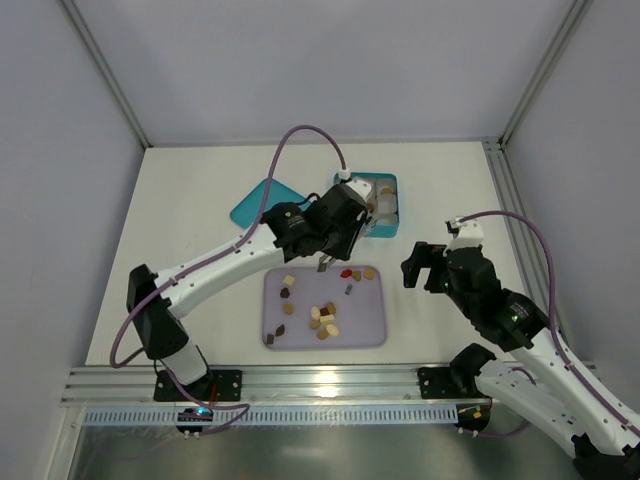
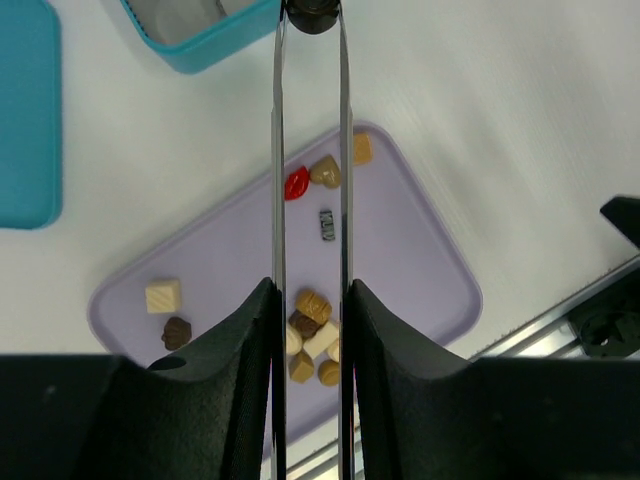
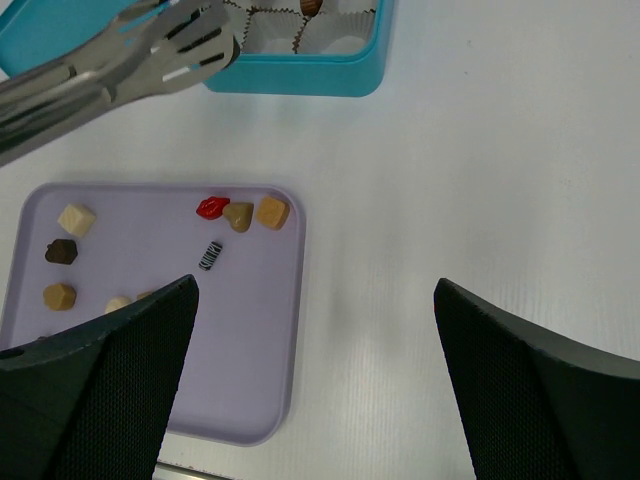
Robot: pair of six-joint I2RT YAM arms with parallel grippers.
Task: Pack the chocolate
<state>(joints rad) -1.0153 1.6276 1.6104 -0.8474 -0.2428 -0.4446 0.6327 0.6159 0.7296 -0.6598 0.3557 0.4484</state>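
Left hand (image 2: 312, 300) pinches metal tongs (image 2: 277, 200), blades nearly parallel, tips up by near corner of teal box (image 3: 300, 75). Right hand (image 1: 424, 266) spread wide over bare bench (image 1: 450, 180), just right of tray. Lavender tray (image 1: 370, 325) holds most of the chocolate (image 1: 322, 318): cluster near front edge, a few along far edge. Box sits behind tray w/ white paper cups (image 3: 265, 20) inside. Teal lid (image 1: 255, 205) lies flat, left of box. Left arm & tongs hang over tray's far edge. Small bits: red piece (image 3: 212, 207), striped one (image 3: 210, 254), brown piece (image 3: 312, 6) in a cup.
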